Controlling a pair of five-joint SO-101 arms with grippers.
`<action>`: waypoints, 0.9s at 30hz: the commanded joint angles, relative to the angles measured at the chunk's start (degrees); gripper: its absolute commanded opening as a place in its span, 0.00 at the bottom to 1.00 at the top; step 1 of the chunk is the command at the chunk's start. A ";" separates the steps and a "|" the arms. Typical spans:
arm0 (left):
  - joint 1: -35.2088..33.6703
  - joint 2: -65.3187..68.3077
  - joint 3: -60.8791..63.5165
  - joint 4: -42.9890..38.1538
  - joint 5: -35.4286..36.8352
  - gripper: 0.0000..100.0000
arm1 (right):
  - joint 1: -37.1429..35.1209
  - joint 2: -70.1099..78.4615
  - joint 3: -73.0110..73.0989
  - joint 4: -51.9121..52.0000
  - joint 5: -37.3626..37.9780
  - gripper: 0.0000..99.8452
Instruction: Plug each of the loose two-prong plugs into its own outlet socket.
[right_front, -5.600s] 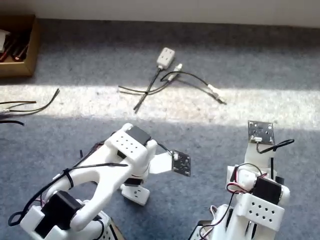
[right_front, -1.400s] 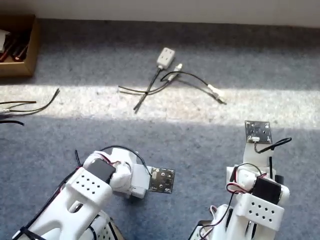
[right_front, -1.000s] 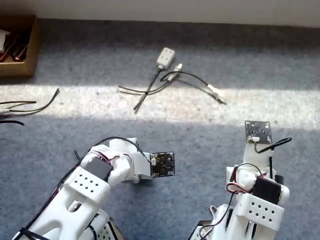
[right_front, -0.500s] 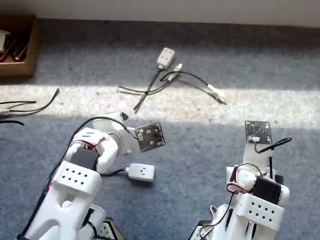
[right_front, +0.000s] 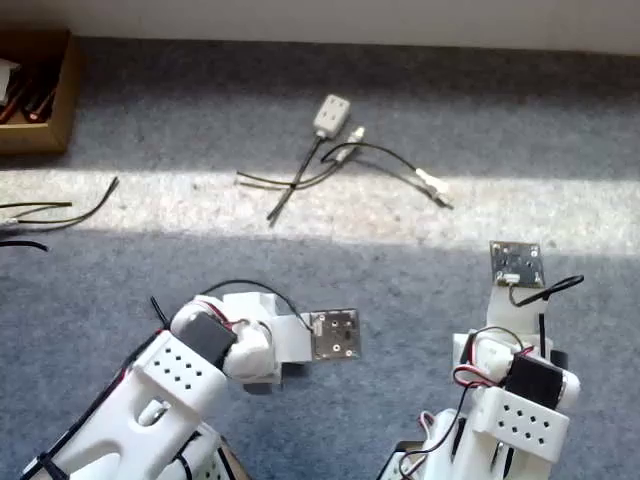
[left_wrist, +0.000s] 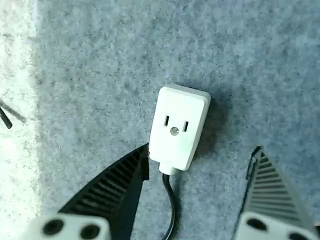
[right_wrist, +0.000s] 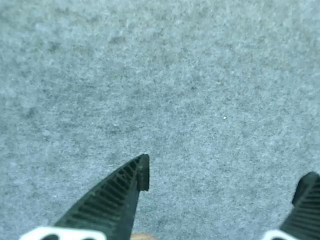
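Left end effector: spread wide, empty, above white rectangular outlet socket on black cord, lying face-up on grey carpeted worktop.
Right end effector: wide, empty, over same worktop.
Second white outlet socket and small white two-prong plugs on black leads: near each other, well apart from both arms.

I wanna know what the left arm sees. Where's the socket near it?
In the left wrist view, the white socket lies face-up on the grey carpet, just ahead of the open left gripper.
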 joint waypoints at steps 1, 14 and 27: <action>0.92 -0.22 4.97 -8.62 0.18 0.30 | -0.40 0.75 -1.45 0.57 0.70 0.43; -7.25 -0.13 9.01 -21.89 -1.14 0.30 | -0.40 0.75 -1.45 0.57 0.70 0.43; -12.18 -0.04 7.34 -28.22 -1.49 0.30 | -0.40 0.75 -1.45 0.57 0.70 0.43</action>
